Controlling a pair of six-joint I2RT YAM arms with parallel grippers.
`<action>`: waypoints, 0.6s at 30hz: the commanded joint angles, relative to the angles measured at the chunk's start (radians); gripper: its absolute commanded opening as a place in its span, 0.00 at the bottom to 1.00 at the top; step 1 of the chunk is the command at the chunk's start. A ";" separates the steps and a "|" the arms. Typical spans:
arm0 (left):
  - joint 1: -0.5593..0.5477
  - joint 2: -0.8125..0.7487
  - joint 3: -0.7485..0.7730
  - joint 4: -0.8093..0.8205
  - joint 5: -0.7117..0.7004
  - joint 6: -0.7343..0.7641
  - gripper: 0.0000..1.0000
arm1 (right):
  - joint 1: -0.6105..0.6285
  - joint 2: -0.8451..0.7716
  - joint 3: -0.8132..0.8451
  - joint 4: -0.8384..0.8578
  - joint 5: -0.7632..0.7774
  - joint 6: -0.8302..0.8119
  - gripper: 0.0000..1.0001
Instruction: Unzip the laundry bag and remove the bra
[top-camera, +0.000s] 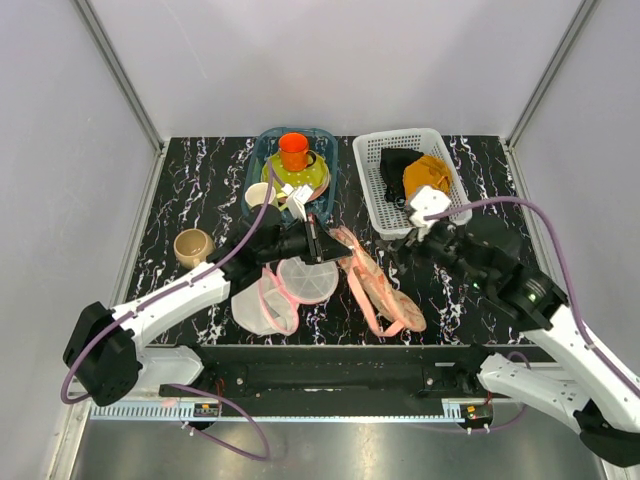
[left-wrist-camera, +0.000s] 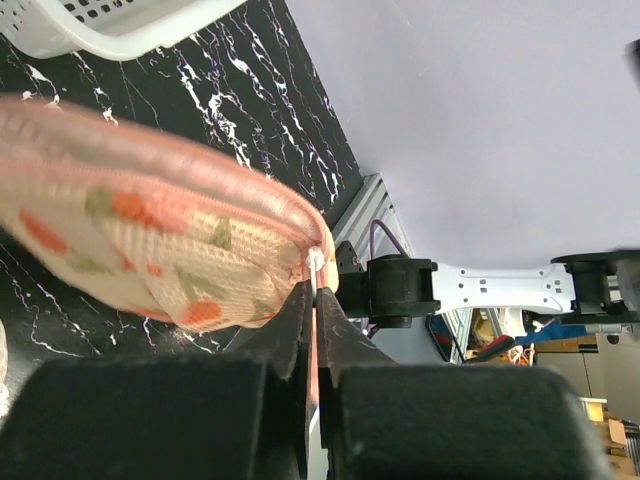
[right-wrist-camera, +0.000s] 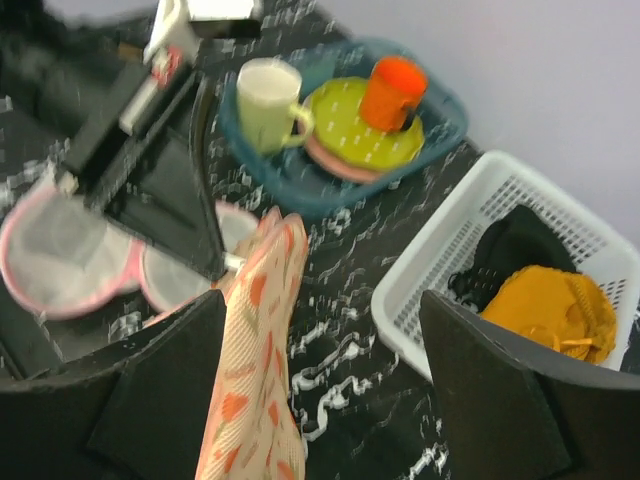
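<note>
The laundry bag (top-camera: 385, 290) lies at the table's middle, its peach printed fabric (right-wrist-camera: 255, 370) and pink zip edge running toward the near edge. Two white mesh domes (top-camera: 305, 281) with pink rims lie just left of it. My left gripper (top-camera: 325, 243) is shut on the bag's small white zip pull (left-wrist-camera: 316, 262) at the bag's far end, lifting that end (left-wrist-camera: 150, 240). My right gripper (top-camera: 405, 245) hangs open over the bag's right side. In the right wrist view the fabric stands against the left finger (right-wrist-camera: 180, 350), and the right gripper (right-wrist-camera: 322, 300) grips nothing. The bra is in view.
A blue tray (top-camera: 257, 165) at the back holds an orange cup (top-camera: 293, 150), a yellow-green plate and a cream mug. A white basket (top-camera: 372, 190) at the back right holds black and mustard garments. A beige cup (top-camera: 192, 247) stands at the left.
</note>
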 joint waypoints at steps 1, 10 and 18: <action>-0.001 -0.018 0.068 0.086 0.017 0.005 0.00 | 0.000 0.145 0.108 -0.242 -0.123 -0.133 0.85; -0.001 -0.075 0.042 0.055 -0.034 0.010 0.00 | -0.001 0.297 0.214 -0.141 0.097 0.374 0.85; -0.003 -0.079 0.039 0.059 -0.037 0.007 0.00 | 0.000 0.374 0.246 -0.080 0.098 0.668 0.84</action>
